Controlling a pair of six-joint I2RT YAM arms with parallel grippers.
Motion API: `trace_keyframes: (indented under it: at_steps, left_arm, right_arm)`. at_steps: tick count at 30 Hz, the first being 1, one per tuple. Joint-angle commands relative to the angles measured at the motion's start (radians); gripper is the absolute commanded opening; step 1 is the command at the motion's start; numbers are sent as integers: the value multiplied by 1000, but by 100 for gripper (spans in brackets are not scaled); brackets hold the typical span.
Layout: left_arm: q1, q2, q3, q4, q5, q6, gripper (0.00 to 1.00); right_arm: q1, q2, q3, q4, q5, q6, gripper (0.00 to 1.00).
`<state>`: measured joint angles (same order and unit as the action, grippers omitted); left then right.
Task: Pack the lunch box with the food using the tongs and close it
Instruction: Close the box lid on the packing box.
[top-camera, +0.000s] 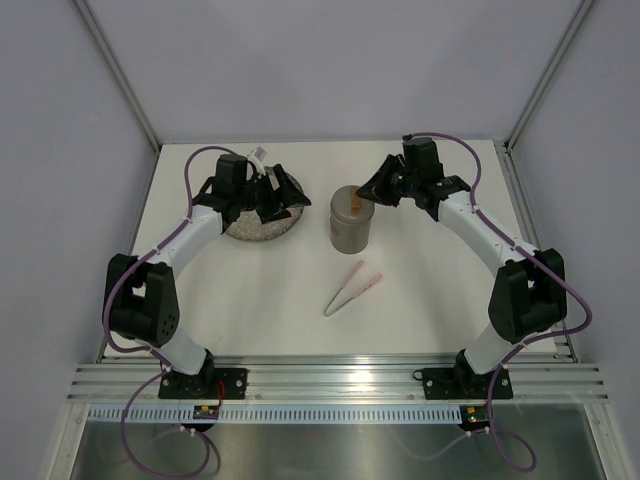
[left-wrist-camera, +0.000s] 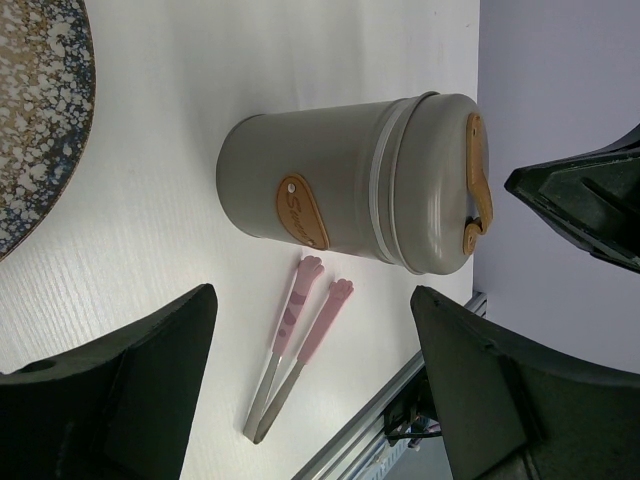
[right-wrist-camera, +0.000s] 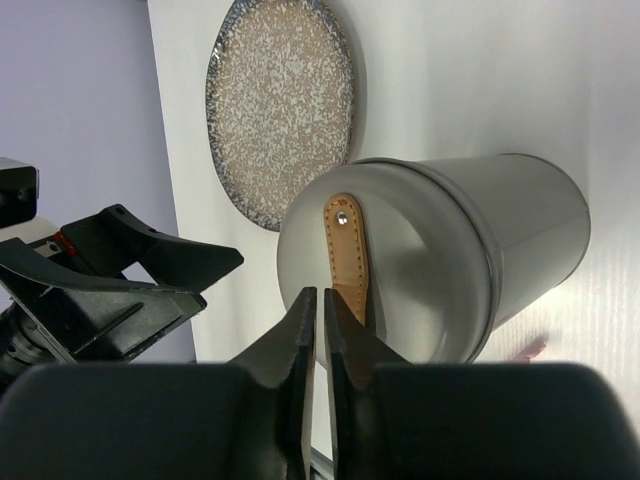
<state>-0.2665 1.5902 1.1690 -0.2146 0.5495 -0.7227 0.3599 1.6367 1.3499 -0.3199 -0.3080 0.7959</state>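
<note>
As tongs (top-camera: 352, 288) lie by lunch box (top-camera: 350, 225), left end effector (left-wrist-camera: 315, 300) wide, empty; right (right-wrist-camera: 320, 295) near-closed, hold unclear.

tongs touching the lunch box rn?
Apart. The top view shows a strip of bare table between the pink tips of the tongs and the base of the lunch box.

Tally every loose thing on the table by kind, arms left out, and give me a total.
Lunch box, lid on: 1
Plate: 1
Tongs: 1
Total: 3
</note>
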Motion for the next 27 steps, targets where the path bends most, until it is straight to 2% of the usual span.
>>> trace_keyframes:
  at_steps: [1,3,9,19,27]
  left_arm:
    - [6,-33,4,40,12,16,82]
    - [6,-33,1,37,10,16,82]
    - [4,-36,0,34,9,19,82]
    - [6,-50,9,21,-2,22,82]
    - [6,-58,9,14,-10,23,82]
  right_arm:
    - [13,-8,48,15,-23,-12,11]
    - [14,-5,43,24,-28,-9,7]
    - [24,-9,57,18,-26,-18,6]
    - [66,6,195,-73,9,-92,5]
    - [79,152,184,-79,-6,-107,4]
